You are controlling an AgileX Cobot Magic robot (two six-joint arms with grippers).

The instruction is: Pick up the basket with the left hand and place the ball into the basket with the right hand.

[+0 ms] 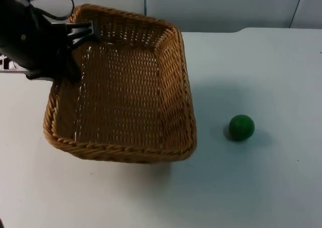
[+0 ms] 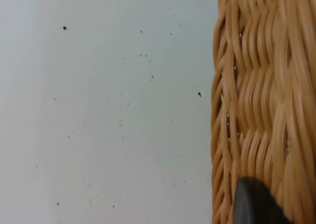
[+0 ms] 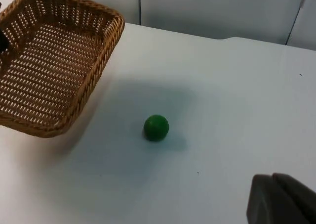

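Basket point(image 1: 126, 87) is being held by the left gripper point(image 1: 83, 34) at its far-left rim, jaws pinching the wicker wall; a black fingertip point(image 2: 254, 204) is being pressed against the weave in the left wrist view. Basket is being carried tilted, shadow being cast on the tabletop point(image 1: 251, 187) below it. Ball point(image 1: 241, 127) is sitting on the tabletop, well apart from the basket, off its right side. Right gripper point(image 3: 281, 199) is being kept near the ball, not touching it; jaws are shut on nothing.
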